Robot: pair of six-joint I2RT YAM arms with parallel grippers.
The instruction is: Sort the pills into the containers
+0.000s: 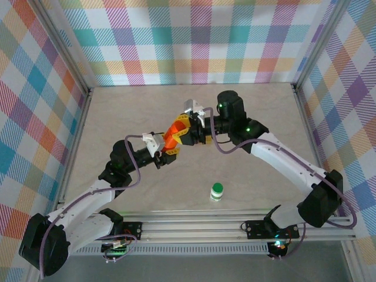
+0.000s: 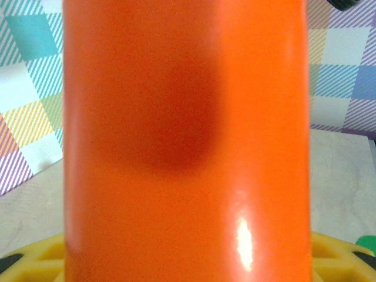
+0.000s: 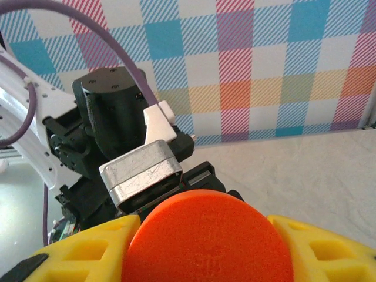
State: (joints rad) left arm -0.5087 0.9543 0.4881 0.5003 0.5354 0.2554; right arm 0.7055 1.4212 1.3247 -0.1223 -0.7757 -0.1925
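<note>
orange bottle [image 1: 172, 137] — central, walls [image 1: 176, 41] well apart

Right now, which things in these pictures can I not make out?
Contents of the orange bottle: left wrist view, a dark blur through its wall.
Its ends: same view, cut by frame edges.
The green-capped bottle: top view, too small to read a label.
Fingers of the left gripper: left wrist view, mostly behind bottle.

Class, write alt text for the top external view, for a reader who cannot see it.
The left gripper and right gripper meet above a beige table, both clamped on one orange bottle. A small green-capped bottle stands upright closer to the near edge.
</note>
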